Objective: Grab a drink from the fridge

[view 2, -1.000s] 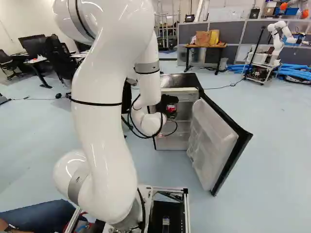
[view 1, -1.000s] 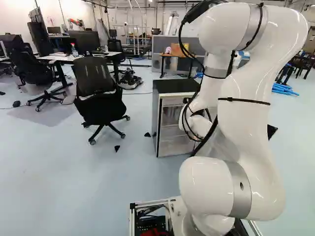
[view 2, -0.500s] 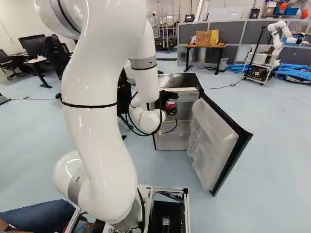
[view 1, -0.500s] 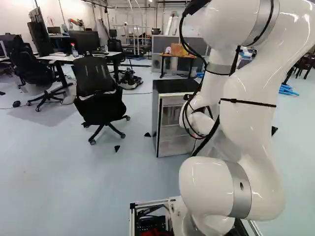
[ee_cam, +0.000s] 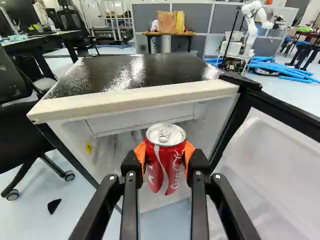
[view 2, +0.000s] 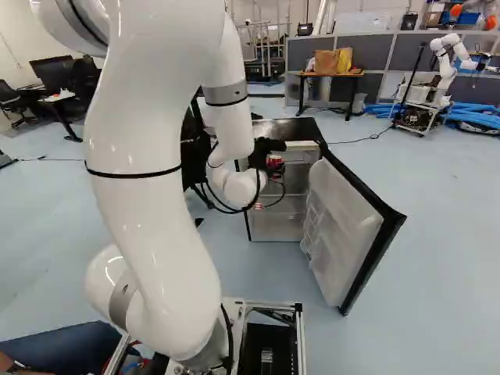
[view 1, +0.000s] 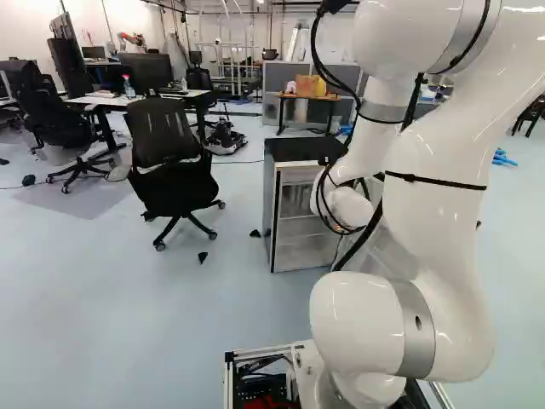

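Red can in your gripper, by the open fridge

You have the red can [ee_cam: 165,162] held between both orange pads [ee_cam: 188,155] of your gripper [view 2: 274,161], one pad against each side. The can is upright, its silver top showing, in front of the fridge's [ee_cam: 135,104] opening and lower than its dark top [ee_cam: 132,75]. You can't tell from these views whether it is fully outside the opening. The fridge door [view 2: 344,223] stands wide open on the right, angled toward the near side. Your arm [view 2: 156,172] reaches forward from the near side. To the left of the fridge you have a black office chair [view 1: 170,158], with a desk [view 1: 115,100] farther back. Far beyond the fridge, bags [view 2: 332,61] sit on a small table [view 2: 312,74], and another robot [view 2: 445,70] stands at the far right.
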